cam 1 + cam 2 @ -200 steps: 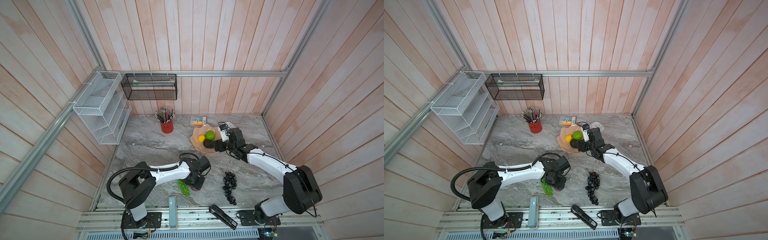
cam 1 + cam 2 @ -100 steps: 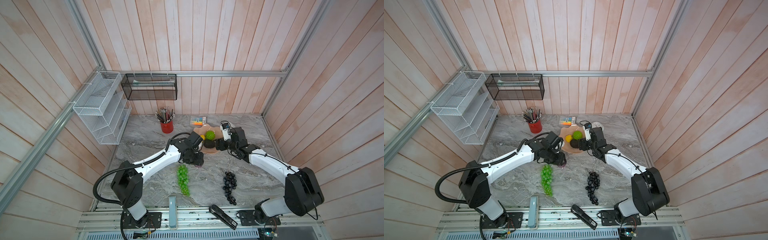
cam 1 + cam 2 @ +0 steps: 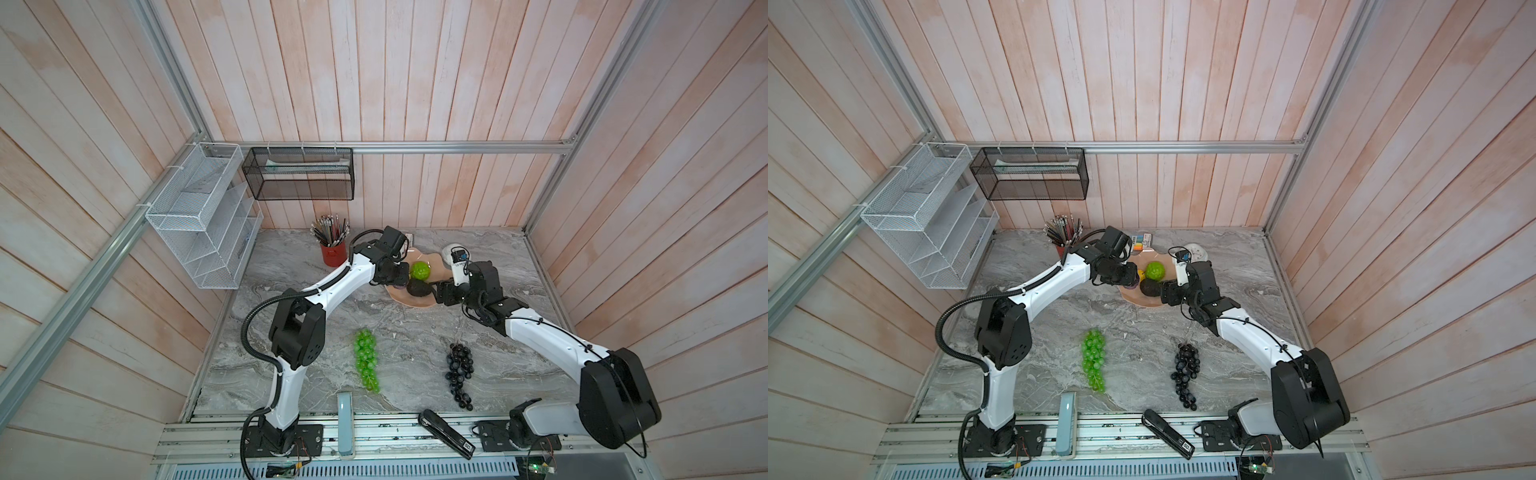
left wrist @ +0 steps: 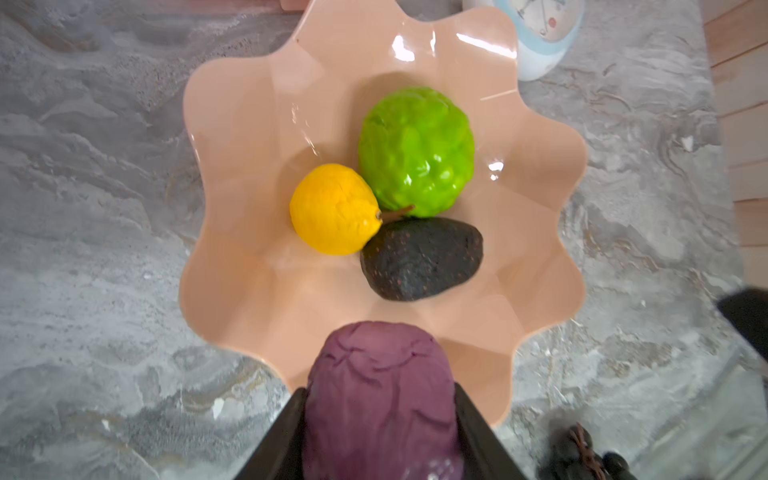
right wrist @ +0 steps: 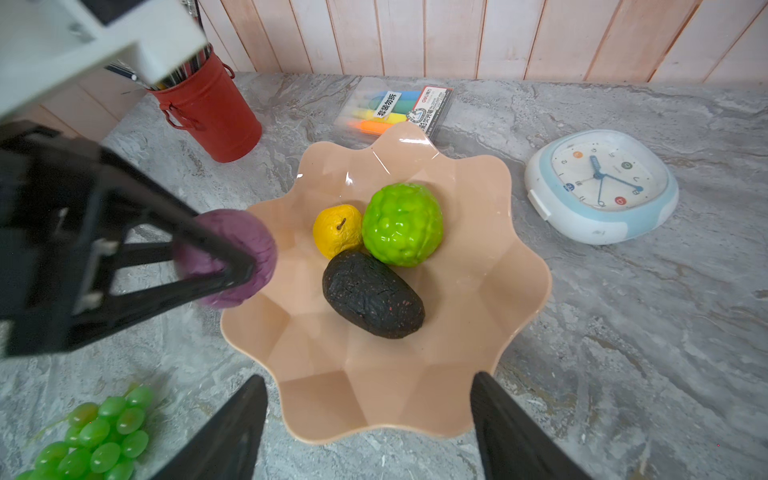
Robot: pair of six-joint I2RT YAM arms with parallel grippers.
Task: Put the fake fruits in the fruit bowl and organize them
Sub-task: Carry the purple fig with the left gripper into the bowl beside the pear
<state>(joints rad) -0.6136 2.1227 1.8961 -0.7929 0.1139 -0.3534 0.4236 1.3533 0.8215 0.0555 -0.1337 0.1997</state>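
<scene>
My left pincer [image 4: 378, 390] is clenched on the purple ball [image 5: 232, 232] and holds it over the left near rim of the fruit bowl [image 5: 478, 249]. A second ago this pincer was low over the near table beside the green grape bunch [image 3: 365, 359]. It has since swung far across to the bowl, so a fourth fruit looks ready to drop in. Inside the bowl, touching one another, lie the yellow stemmed fruit [image 5: 336, 230], bumpy green ball [image 5: 401, 224] and dark avocado [image 5: 372, 295]. My right pincer [image 5: 365, 382] hangs released and empty at the bowl's right near rim, hardly moved. The green bunch and the black-purple grape bunch [image 3: 459, 374] wait on the near table, well apart from the bowl. Just beyond the bowl a marker pack [image 5: 399, 110] carries Chinese characters that I cannot read surely. To the bowl's right, a white clock [image 5: 598, 185] shows small numerals and blue hands.
</scene>
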